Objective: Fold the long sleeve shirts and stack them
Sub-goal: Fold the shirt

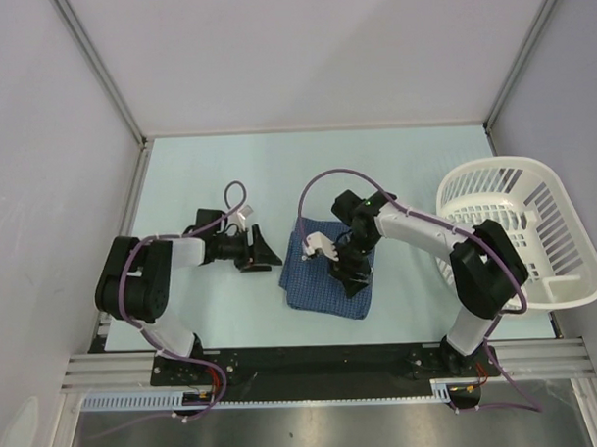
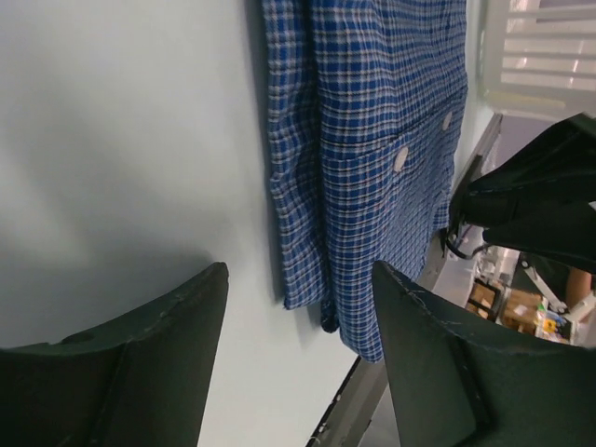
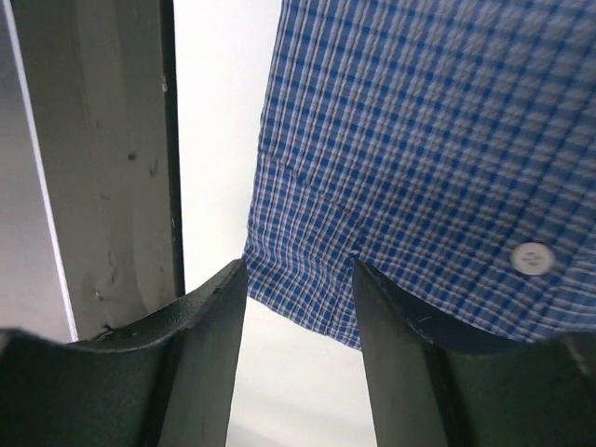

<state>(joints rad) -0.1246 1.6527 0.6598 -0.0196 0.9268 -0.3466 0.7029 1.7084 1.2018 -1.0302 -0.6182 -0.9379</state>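
Since the left gripper (image 1: 265, 252) sits well left of the basket (image 1: 566, 293) w/ jaws apart and nothing in them, it's the farther claw. The folded shirt (image 1: 310, 282) lies btwn it and the basket, roughly square, no real long axis. Right gripper (image 1: 347, 271) hangs directly over the shirt – part open, empty afaict – prob the nearer arm for the next grab.

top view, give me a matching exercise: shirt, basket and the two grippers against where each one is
Things:
1 shirt
2 basket
3 left gripper
4 right gripper

Places:
a over the shirt
b right side of the table
c folded, mid table
d over bare table, left of the shirt

Pairs: 1-c, 2-b, 3-d, 4-a
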